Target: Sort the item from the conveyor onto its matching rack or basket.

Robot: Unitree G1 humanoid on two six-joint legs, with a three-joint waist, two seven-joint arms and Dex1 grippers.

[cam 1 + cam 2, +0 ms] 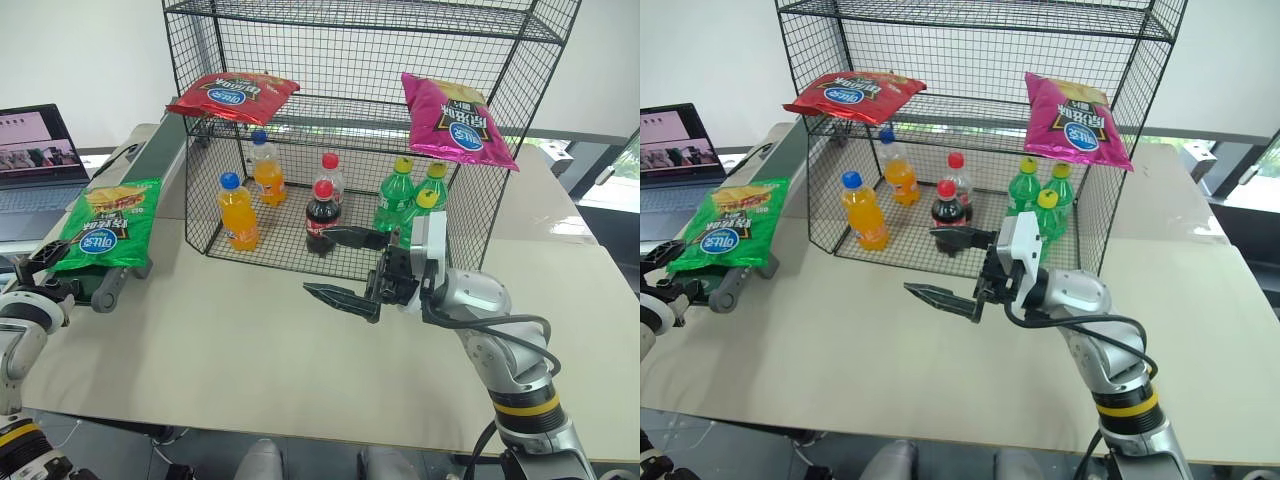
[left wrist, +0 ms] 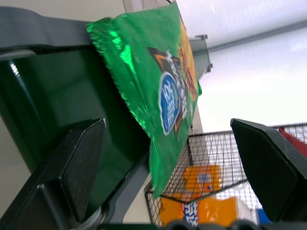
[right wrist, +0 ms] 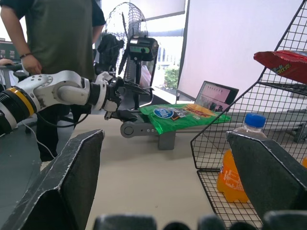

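beige worktop [image 1: 250, 350] is seen; green crisp bag [image 1: 103, 225] lies on conveyor [image 1: 135, 165] at its left edge; left gripper [image 1: 40, 262], wide open and empty, should be closed squarely on the near bag edge; right gripper [image 1: 345, 268] is open and empty

rack [image 1: 480, 60] top cut off, laptop [image 1: 35, 165] cropped — screen unreadable

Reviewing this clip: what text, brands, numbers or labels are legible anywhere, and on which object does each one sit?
No text reads clearly enough to quote.
Shiny green crisp bag on the conveyor: white lettering in a blue oval logo, too blurred to read.
Red crisp bag on the black wire-mesh rack: same logo, unreadable.
Pink crisp bag: same, unreadable.
Bottle labels and laptop screen: too small.
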